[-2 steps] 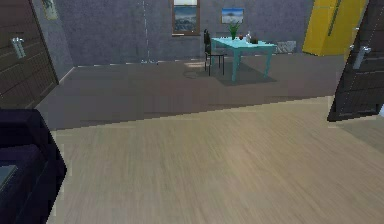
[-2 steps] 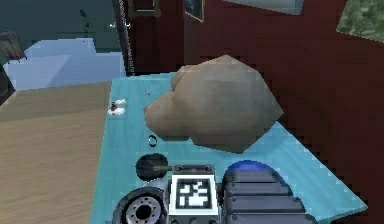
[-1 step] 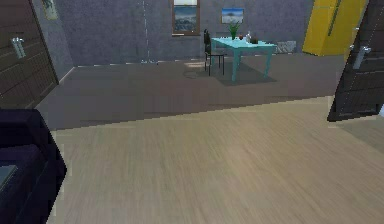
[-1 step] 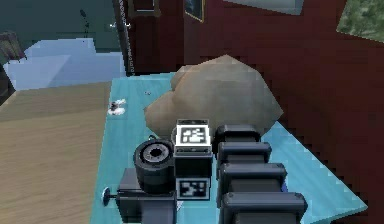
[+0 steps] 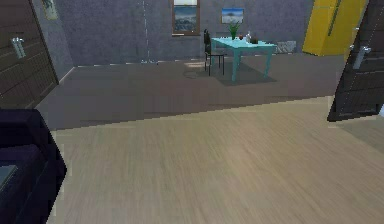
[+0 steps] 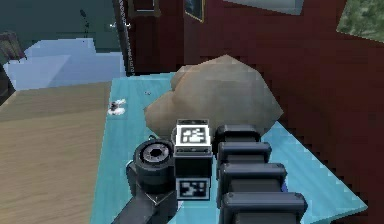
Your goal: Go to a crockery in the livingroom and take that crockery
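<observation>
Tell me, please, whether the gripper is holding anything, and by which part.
It cannot be told: the gripper shows against a light blue table with a large brown lump behind it, and its far end cannot be made out.

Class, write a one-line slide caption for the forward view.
Turquoise table with a dark chair by the far wall, yellow door to its right, wood floor ahead.

The small white blob (image 6: 118,106) is unidentifiable.
</observation>
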### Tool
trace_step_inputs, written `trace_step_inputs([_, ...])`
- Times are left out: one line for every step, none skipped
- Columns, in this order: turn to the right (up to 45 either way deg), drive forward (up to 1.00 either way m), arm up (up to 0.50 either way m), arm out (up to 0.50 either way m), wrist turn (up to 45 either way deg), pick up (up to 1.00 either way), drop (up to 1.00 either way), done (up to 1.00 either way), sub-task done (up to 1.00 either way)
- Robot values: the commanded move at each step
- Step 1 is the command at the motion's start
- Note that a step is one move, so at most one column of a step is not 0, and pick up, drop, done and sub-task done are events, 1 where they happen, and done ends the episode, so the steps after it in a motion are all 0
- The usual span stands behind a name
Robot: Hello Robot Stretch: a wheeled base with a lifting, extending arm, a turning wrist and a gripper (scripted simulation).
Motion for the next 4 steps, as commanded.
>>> trace_step_inputs([0.0, 0.00, 0.00, 0.00, 45.0, 0.00, 0.00, 0.00, 0.00])
trace_step_inputs([0.0, 0.00, 0.00, 0.00, 45.0, 0.00, 0.00, 0.00, 0.00])
trace_step_inputs([0.0, 0.00, 0.00, 0.00, 18.0, 0.00, 0.00, 0.00, 0.00])
trace_step_inputs([0.0, 0.00, -0.28, 0.00, 0.0, 0.00, 0.00, 0.00, 0.00])
